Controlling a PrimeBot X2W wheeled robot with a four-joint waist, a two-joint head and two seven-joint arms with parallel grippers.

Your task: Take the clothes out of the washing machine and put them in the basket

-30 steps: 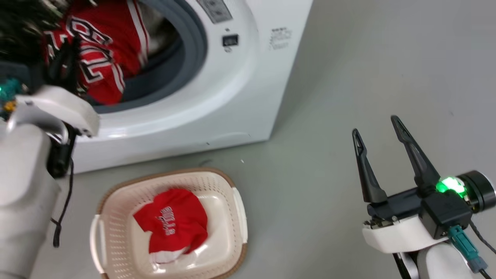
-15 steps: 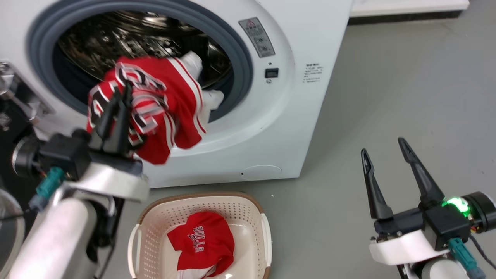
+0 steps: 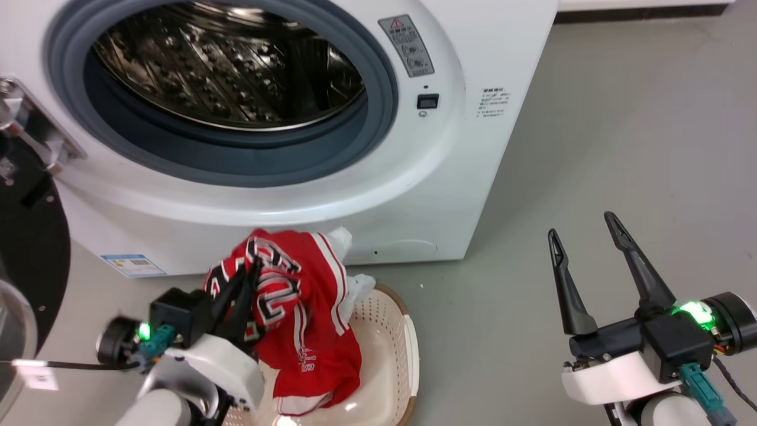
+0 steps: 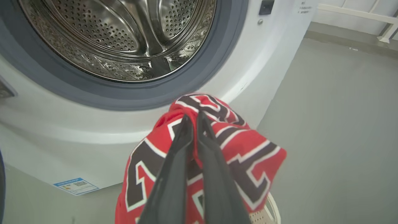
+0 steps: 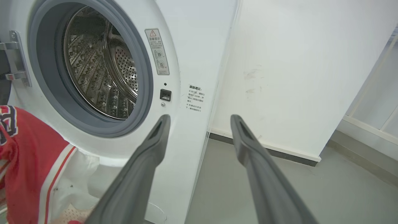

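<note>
Fingers [image 4: 173, 180] of the left gripper [image 4: 193, 115] are pressed together on a gathered fold of the red basketball jersey with black-and-white lettering and white striped trim [image 3: 316, 302], near its top, so the rest hangs limp below. The cloth looks light, soft and not at all fragile, though probably smooth enough to slide out of a thin pinch; a thick bunch such as this one seems the safest hold. The jersey is outside the large white front-loading washing machine [image 3: 473, 148], its lower part sagging into the low cream perforated plastic basket [image 3: 384, 319] on the grey floor [image 3: 591, 118]. Well apart to the right, the right gripper [image 3: 581, 225] holds its fingers wide and empty.
</note>
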